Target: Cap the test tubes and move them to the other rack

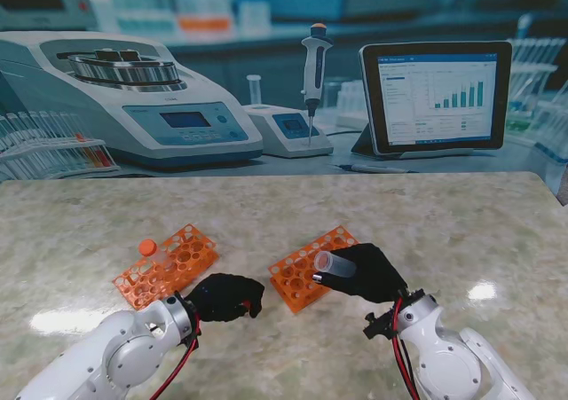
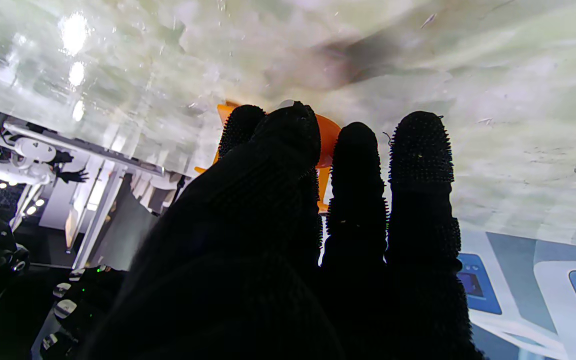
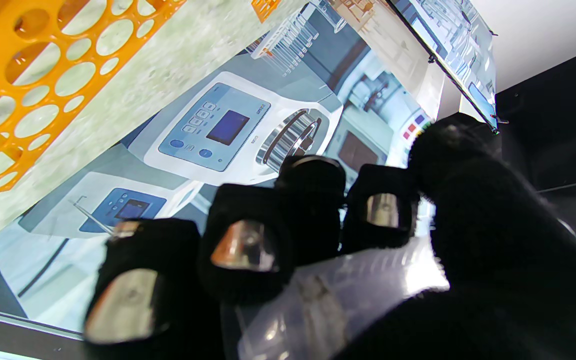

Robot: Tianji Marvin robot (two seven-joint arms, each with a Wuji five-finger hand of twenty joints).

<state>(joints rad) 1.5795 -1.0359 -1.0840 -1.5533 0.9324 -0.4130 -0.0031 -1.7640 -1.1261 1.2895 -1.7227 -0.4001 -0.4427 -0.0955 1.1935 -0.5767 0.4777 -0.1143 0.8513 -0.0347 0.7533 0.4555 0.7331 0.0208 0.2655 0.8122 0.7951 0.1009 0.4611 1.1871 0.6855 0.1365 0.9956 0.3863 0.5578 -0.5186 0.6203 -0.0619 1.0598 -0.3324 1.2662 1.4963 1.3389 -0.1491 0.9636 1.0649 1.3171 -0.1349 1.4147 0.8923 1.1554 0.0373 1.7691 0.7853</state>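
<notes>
Right robot hand (image 1: 371, 272) grips an uncapped tube (image 1: 333, 262) sideways over the right rack (image 1: 312, 269), mouth toward the left robot hand (image 1: 224, 295), clenched, likely on a cap.

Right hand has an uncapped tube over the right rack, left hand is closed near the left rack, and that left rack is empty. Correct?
Not quite: the left rack is not empty; the stand view shows an orange-capped tube standing in it. The rest holds: right hand grips the uncapped tube over the right rack, left hand closed nearby.
</notes>
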